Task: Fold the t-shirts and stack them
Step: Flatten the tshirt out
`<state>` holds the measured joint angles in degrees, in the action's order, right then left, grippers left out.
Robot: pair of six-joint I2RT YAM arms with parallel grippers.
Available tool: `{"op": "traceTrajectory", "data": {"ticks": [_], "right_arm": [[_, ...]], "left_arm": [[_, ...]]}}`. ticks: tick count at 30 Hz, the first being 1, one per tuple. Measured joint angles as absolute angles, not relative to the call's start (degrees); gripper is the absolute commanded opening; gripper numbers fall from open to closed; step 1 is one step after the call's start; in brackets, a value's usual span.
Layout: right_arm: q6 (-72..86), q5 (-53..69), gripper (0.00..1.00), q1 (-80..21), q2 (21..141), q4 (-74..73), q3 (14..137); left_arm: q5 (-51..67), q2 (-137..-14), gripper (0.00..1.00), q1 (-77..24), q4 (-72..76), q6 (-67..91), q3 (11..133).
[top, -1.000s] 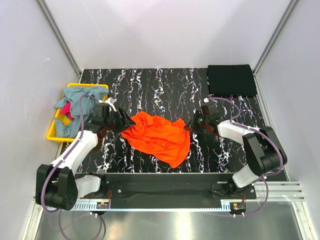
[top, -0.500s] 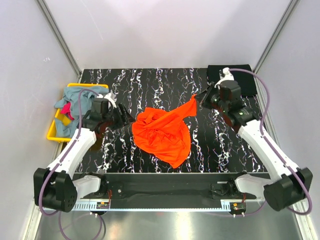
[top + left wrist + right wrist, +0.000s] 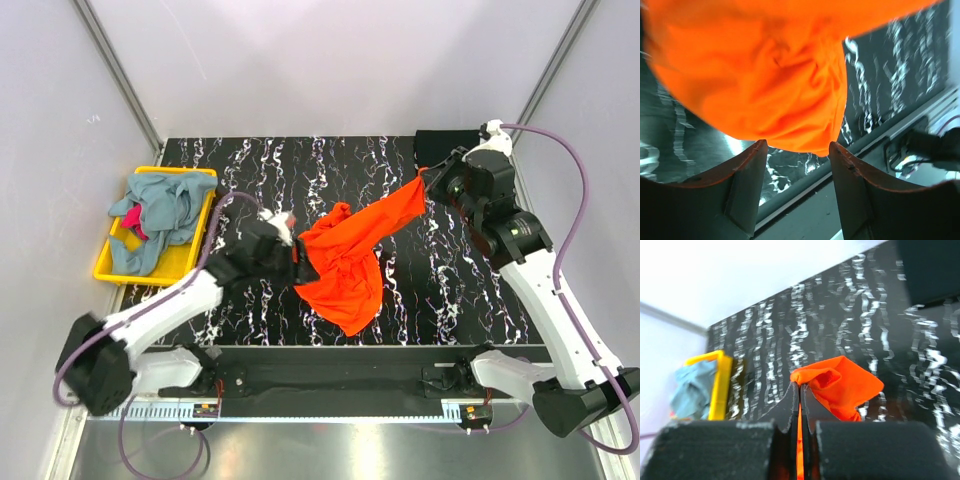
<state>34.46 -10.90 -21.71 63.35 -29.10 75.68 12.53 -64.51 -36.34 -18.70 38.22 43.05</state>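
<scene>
- At the left edge of the tabletop (image 3: 300, 165), the yellow bin (image 3: 103, 272) holds a heap of grey-blue t-shirts (image 3: 160, 200) with a magenta t-shirt (image 3: 135, 228) peeking out. None of them is folded, so we count all of these as work left.
- The left gripper (image 3: 297, 258) sits at the left flank of the orange t-shirt (image 3: 345, 270), about mid-tabletop. Its fingers stand apart with nothing between them, and the bunched cloth lies just beyond the tips (the wrist view shows this best).
- The orange t-shirt is crumpled, with its bulk lying toward the near edge and one end drawn up off the surface. Its long axis runs diagonally from near-centre toward the far right corner, and the raised end points at that corner. We cannot tell whether that end is a sleeve or the hem. We judge it is only being spread out, with no fold made.
- The right gripper (image 3: 428, 183) has its fingers closed tight on a pinch of orange cloth, held above the tabletop near the far right corner.
- In that far right corner a black t-shirt (image 3: 440, 150) lies as a flat, neat rectangle, partly behind the right arm. We take it as the one finished fold and the base of the stack.
</scene>
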Motion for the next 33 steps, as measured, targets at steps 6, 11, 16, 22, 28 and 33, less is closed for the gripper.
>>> {"op": "traceTrajectory", "data": {"ticks": [6,11,16,22,28,33], "right_arm": [[33.34,-15.64,0.00,-21.71,63.35,-32.84,77.34],[32.34,-18.65,0.00,-21.71,62.43,-33.32,77.91],[32.16,-19.90,0.00,-21.71,61.67,-33.87,77.91],[31.73,-20.56,0.00,-21.69,61.71,-34.24,77.91],[31.29,-23.33,0.00,-16.84,67.35,-40.34,85.25],[31.29,-25.61,0.00,-14.28,67.35,-45.78,91.24]], "left_arm": [[7.60,-76.93,0.64,-47.57,-16.16,42.76,42.83],[3.66,-79.35,0.69,-53.32,-16.05,46.63,41.65],[1.15,-84.71,0.65,-57.82,-12.91,50.09,41.95],[-0.56,-92.29,0.00,-58.61,-11.03,51.77,46.11],[-4.58,-78.59,0.00,-46.09,-25.15,45.43,49.91],[-5.61,-69.60,0.00,-26.89,-30.48,37.56,65.58]]}}
